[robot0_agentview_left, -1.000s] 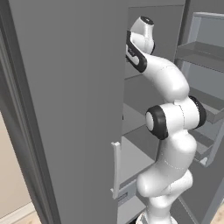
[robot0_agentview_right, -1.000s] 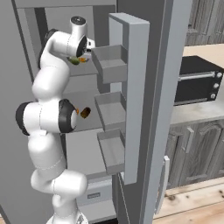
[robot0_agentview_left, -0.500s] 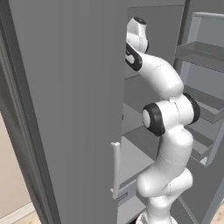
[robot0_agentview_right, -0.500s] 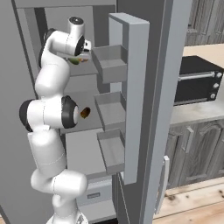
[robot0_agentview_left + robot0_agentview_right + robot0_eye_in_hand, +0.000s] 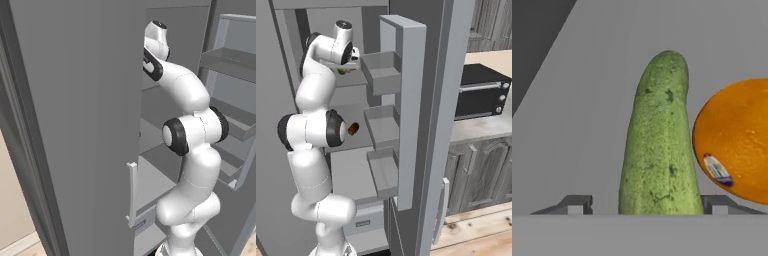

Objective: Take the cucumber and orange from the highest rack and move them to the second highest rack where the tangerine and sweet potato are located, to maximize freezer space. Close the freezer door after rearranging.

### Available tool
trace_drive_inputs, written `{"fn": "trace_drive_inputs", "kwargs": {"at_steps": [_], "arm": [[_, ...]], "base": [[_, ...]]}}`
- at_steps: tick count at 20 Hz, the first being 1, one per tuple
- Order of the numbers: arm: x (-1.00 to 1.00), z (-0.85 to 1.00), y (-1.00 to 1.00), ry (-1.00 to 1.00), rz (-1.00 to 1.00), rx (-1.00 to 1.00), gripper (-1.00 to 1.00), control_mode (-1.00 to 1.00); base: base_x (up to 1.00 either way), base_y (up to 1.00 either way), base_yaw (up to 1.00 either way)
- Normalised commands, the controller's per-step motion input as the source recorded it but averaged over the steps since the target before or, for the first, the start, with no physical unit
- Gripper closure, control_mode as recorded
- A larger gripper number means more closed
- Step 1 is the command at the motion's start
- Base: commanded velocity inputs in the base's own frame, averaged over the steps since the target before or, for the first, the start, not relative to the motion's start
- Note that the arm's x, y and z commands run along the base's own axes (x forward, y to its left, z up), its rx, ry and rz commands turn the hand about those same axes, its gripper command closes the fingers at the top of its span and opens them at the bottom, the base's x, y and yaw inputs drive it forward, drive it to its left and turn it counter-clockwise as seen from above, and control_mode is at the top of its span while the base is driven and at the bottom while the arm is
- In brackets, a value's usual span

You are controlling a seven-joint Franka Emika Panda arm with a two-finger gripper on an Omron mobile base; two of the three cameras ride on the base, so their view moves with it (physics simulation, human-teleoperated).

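Grey highest rack (image 5: 587,125) — hand (image 5: 643,204) straddling cucumber (image 5: 659,145); orange (image 5: 737,140) beside

**Arm deeper in the freezer**

We see our arm (image 5: 185,90) has pushed further into the freezer (image 5: 75,125) since a second ago, its wrist drawn in toward the highest rack (image 5: 353,80). Our gripper (image 5: 644,204) now straddles the cucumber (image 5: 659,145), its jaws narrower than before, beside the orange (image 5: 737,140).
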Motion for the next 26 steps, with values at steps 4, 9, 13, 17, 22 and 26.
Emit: {"fn": "trace_drive_inputs", "kwargs": {"at_steps": [4, 9, 13, 17, 22, 26], "arm": [[0.00, -0.22, 0.05, 0.13, 0.06, -0.02, 1.00, -1.00], [-0.15, -0.24, 0.00, -0.11, 0.00, 0.03, 1.00, -1.00], [-0.47, -0.44, 0.00, -0.32, 0.00, 0.00, 1.00, -1.00], [-0.58, -0.55, 0.00, -0.17, 0.00, 0.00, 1.00, -1.00], [-0.85, -0.26, -0.14, -0.07, 0.00, 0.11, 1.00, -1.00], [-1.00, 0.00, -0.36, 0.00, 0.00, 0.15, 1.00, -1.00]], "base": [[0.00, 0.00, 0.00], [0.00, 0.00, 0.00], [0.00, 0.00, 0.00], [0.00, 0.00, 0.00], [0.00, 0.00, 0.00], [0.00, 0.00, 0.00]]}}
